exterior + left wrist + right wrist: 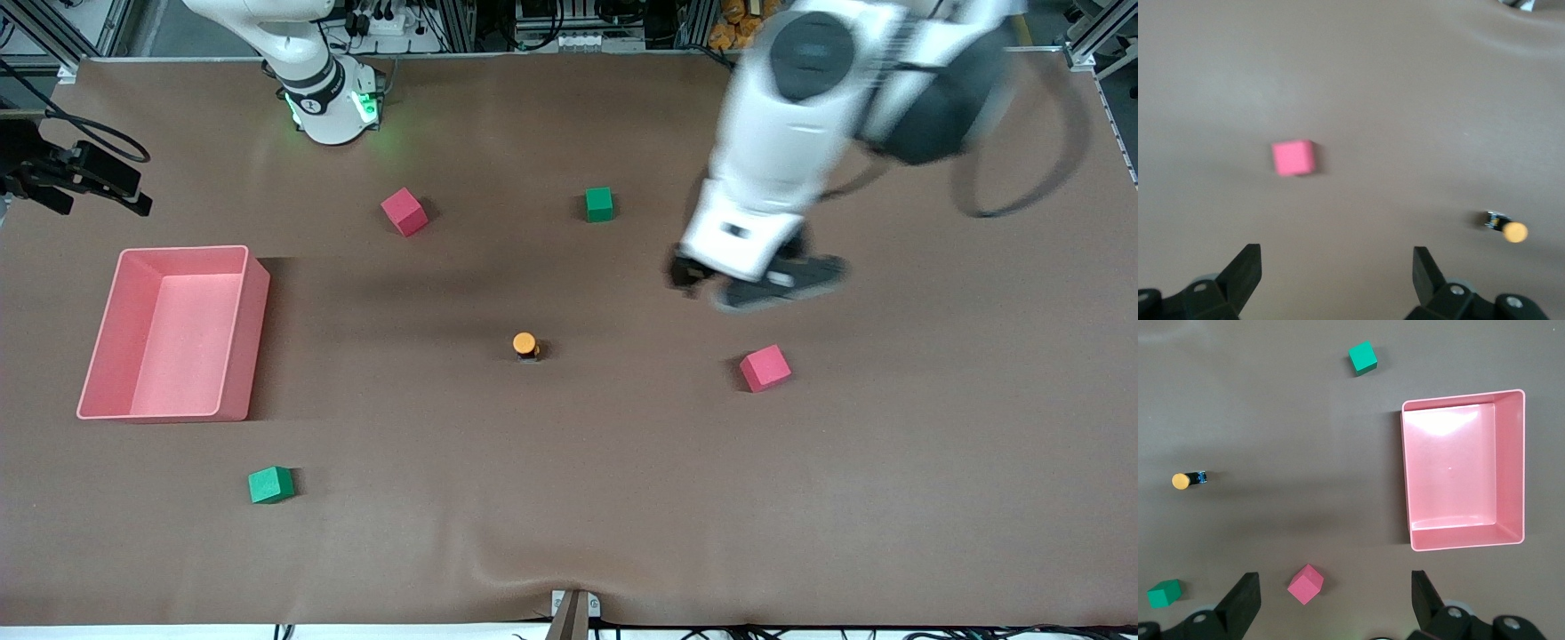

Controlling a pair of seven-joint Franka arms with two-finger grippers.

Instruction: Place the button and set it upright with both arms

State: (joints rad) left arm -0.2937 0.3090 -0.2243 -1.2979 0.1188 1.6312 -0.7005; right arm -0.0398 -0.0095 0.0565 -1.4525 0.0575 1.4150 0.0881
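The button [525, 345] stands in the middle of the brown table with its orange cap up and its black body under it. It also shows in the left wrist view [1507, 227] and in the right wrist view [1188, 480], where its bluish end shows. My left gripper [756, 284] hangs over bare table toward the left arm's end, above a red cube [765, 368]; it is blurred. In the left wrist view the left gripper [1336, 267] is open and empty. My right gripper [1333, 593] is open and empty, high over the table near the right arm's base [333, 98].
A pink bin [253, 338] sits toward the right arm's end; it also shows in the right wrist view [1405, 473]. A second red cube [404, 212] and a green cube [599, 204] lie farther from the front camera than the button. Another green cube [270, 484] lies nearer.
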